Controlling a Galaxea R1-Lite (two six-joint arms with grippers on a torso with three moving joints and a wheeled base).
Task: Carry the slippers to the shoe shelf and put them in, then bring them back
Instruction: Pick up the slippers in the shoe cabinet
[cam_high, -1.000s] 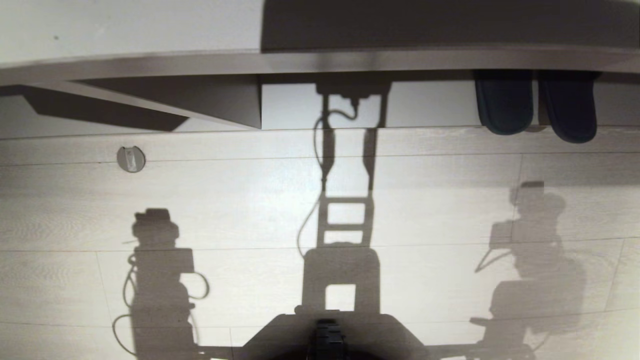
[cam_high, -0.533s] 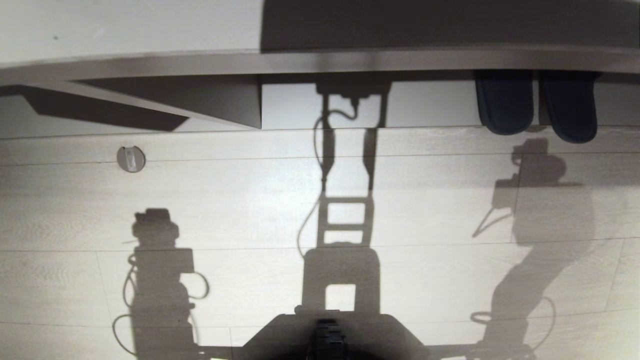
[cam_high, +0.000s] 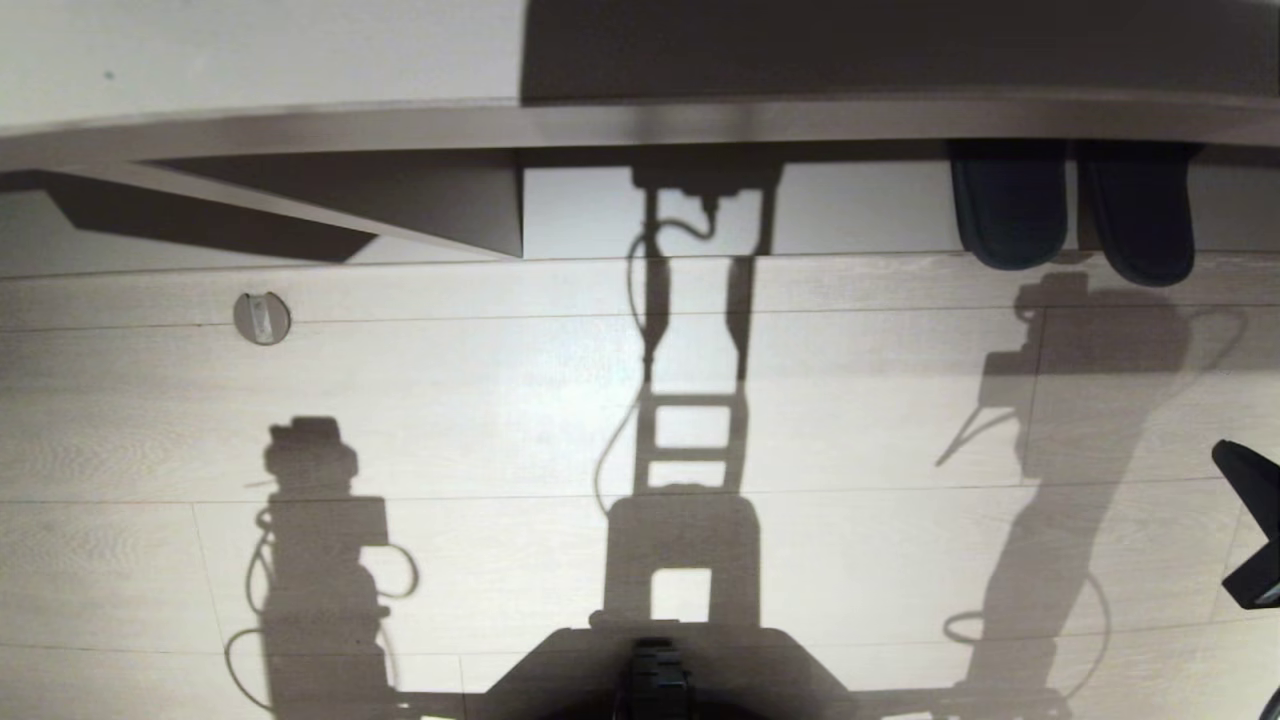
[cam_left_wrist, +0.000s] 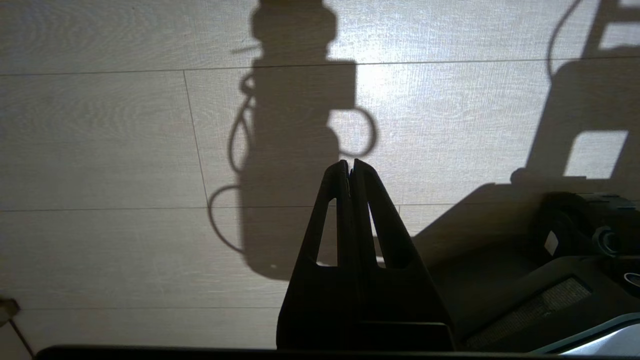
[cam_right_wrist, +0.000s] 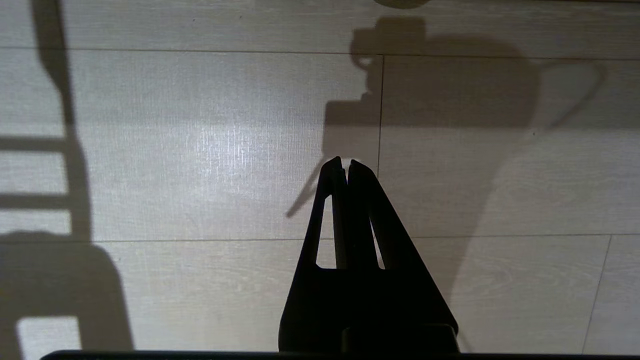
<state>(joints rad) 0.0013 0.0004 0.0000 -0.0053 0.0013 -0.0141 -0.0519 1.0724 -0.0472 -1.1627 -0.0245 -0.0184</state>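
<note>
The two dark slippers (cam_high: 1075, 210) lie side by side at the far right of the head view. They sit under the top board of the shoe shelf (cam_high: 600, 215), right of its dark divider, and their rounded ends reach over the front edge onto the floor. A black part of my right arm (cam_high: 1255, 520) shows at the right edge, well short of them. In the right wrist view my right gripper (cam_right_wrist: 346, 161) hangs shut and empty over pale floor planks. My left gripper (cam_left_wrist: 350, 162) is parked, also shut and empty, above the floor.
A round metal floor fitting (cam_high: 262, 318) sits at the left on the plank floor (cam_high: 850, 420). My base (cam_high: 660, 680) fills the bottom middle, and shadows of my arms and trunk lie across the floor.
My right arm has swung forward: its shadow has stretched up to just below the slippers, and a black part of the arm has come in at the right edge. Nothing else has moved.
</note>
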